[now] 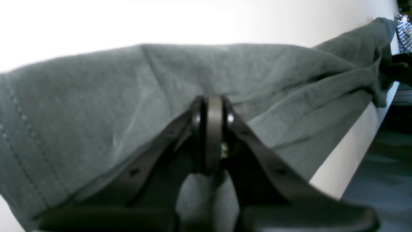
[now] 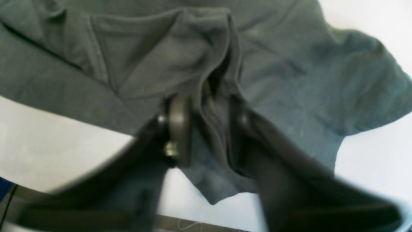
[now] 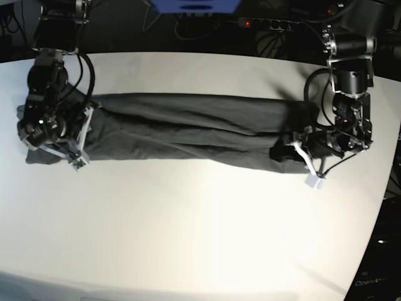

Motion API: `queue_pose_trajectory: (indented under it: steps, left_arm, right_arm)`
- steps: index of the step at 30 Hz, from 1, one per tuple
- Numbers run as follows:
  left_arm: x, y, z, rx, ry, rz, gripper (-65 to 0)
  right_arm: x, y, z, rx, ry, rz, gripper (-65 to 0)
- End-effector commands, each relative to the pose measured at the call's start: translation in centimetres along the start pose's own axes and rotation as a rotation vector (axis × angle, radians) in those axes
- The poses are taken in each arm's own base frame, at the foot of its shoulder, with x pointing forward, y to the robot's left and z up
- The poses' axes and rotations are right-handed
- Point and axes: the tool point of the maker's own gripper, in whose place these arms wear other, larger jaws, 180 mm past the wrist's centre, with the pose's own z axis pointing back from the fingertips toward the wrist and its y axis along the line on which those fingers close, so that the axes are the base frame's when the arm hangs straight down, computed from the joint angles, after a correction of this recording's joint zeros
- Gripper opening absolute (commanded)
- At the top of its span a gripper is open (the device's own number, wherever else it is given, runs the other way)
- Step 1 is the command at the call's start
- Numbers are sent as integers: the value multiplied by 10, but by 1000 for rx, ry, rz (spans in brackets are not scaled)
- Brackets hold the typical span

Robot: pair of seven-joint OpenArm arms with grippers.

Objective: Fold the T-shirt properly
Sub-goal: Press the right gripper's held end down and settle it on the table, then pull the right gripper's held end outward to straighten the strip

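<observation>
Cloth soft and wrinkly, charcoal grey, light by the look of it: T-shirt [image 3: 188, 128] stretched in a long narrow band across the white table [image 3: 200, 238], sides already turned in lengthwise, one end at each arm. Likely to sag, slide and lose its creases if lifted by a single layer; best taken through all layers at the corners of the band's ends, both ends raised together and kept level. Left gripper [image 1: 214, 109] at the band's end on the base view's right, jaws pressed together, fabric bunched tight up against the tips; probably pinching an edge, though the pinch itself hidden behind the pads. Right gripper [image 2: 206, 116] at the opposite end, jaws part-way apart with a thick fold of the T-shirt [image 2: 212, 129] hanging between them; still closing, not yet clamped but merely straddling. Sleeve and hem visible in the right wrist view, crumpled rather than flat. Smoothing probably needed before any cross fold; risk of uneven halves if one end slips.
</observation>
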Motion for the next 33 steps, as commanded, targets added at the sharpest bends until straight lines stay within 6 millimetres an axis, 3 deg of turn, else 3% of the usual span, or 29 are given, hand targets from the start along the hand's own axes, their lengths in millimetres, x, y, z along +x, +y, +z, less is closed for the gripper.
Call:
queue_pose_trajectory:
  steps: [1, 2, 14, 23, 29, 33]
  left_arm:
    - [-79, 40, 15, 190, 347, 6, -613]
    - [-79, 40, 15, 190, 347, 6, -613]
    - [-78, 40, 15, 191, 345, 4, -613]
    - [-78, 40, 15, 191, 343, 5, -613]
    - [-78, 40, 15, 191, 343, 5, -613]
    - [-78, 40, 15, 191, 343, 7, -613]
  right_arm:
    - [8, -9, 7, -25, -24, 7, -595]
    - [7, -10, 7, -26, -23, 8, -650]
    - [11, -9, 8, -30, -31, 16, -635]
    - [54, -7, 16, -52, -80, 145, -635]
    - [77, -23, 29, -112, -103, 220, -635]
    - [80, -32, 34, -136, -106, 224, -635]
